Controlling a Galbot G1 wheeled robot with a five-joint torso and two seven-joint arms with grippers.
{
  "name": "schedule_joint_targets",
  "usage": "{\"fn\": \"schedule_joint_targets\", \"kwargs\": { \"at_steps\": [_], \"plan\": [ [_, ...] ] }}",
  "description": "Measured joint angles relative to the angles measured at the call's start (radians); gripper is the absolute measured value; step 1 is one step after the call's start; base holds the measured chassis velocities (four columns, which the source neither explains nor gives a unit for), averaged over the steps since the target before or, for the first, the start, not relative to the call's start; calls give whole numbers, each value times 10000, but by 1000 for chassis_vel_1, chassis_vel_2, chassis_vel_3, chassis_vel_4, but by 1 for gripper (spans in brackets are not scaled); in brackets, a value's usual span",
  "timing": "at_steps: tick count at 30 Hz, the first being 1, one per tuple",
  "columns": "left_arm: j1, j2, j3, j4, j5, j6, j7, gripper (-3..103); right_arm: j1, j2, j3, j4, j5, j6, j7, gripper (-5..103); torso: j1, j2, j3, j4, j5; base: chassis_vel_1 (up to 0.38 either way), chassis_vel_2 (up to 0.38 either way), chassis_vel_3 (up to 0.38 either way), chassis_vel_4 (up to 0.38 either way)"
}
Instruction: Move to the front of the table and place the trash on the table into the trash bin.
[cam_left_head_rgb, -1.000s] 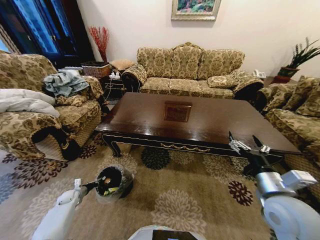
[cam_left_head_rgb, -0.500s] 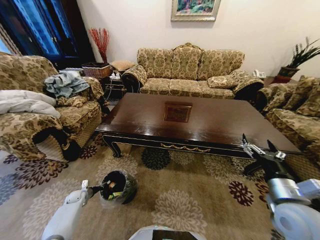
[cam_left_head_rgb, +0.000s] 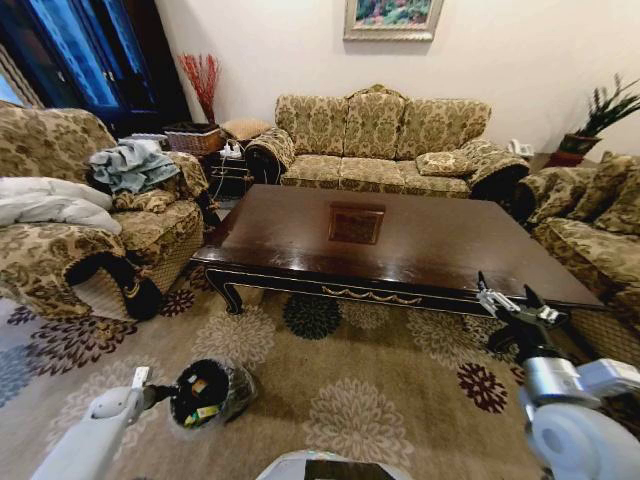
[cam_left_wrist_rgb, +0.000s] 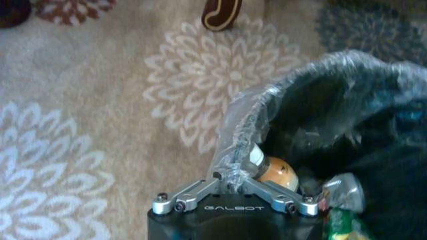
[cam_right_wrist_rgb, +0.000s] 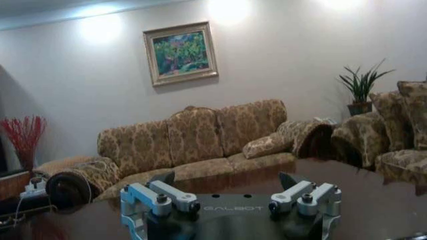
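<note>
Fingers (cam_left_wrist_rgb: 235, 186) on crinkled bin liner (cam_left_wrist_rgb: 253, 120)

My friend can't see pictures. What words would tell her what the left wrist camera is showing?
The left gripper is shut on the plastic-bag rim of the trash bin, which sits on a beige flowered carpet. Inside the bin lie a tan bottle, a silver wrapper and a green-yellow packet.

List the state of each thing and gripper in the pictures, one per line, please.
table: bare top, no trash on it.
trash bin: tilted, gripped at the rim, trash inside.
tan bottle: lying in the bin.
left gripper: shut on the bin's bagged rim.
right gripper: open, above the table.
</note>
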Motion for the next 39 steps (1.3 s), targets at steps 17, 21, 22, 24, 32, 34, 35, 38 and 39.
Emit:
{"fn": "schedule_joint_targets", "kwargs": {
  "at_steps": [17,21,22,24,32,34,35,38,39],
  "plan": [
    [-310,23,430,290,-302,153,116,0,28,-204,150,-218,49,53,-23,100,0,0,-1,4,-5,0,0,0,0],
    [-446,-64,623,428,-366,207,189,0,-39,-217,215,-243,86,77,-20,100,0,0,-1,4,-2,0,0,0,0],
    [-446,-64,623,428,-366,207,189,0,-39,-217,215,-243,86,77,-20,100,0,0,-1,4,-2,0,0,0,0],
    [-583,-142,720,585,-352,191,164,0,-87,-196,219,-232,86,81,-20,100,0,0,-1,5,-3,0,0,0,0],
    [-906,-279,946,867,-289,-183,-66,19,24,-257,306,-85,82,16,0,100,-1,0,-2,7,7,0,0,0,0],
    [-904,-291,947,867,-289,-192,-90,24,49,-268,317,-69,83,-9,15,100,0,0,-2,9,6,0,0,0,0],
    [-898,-304,947,868,-289,-194,-110,30,73,-279,329,-47,87,-40,38,100,0,0,-2,8,-3,0,0,0,0],
    [-877,-307,938,907,-291,-194,-127,41,93,-282,335,-5,92,-67,75,100,0,0,-2,5,-4,0,0,0,0],
    [-852,-302,927,932,-296,-196,-120,46,95,-282,340,18,93,-81,93,100,0,0,-2,4,-4,0,0,0,0]
  ]
}}
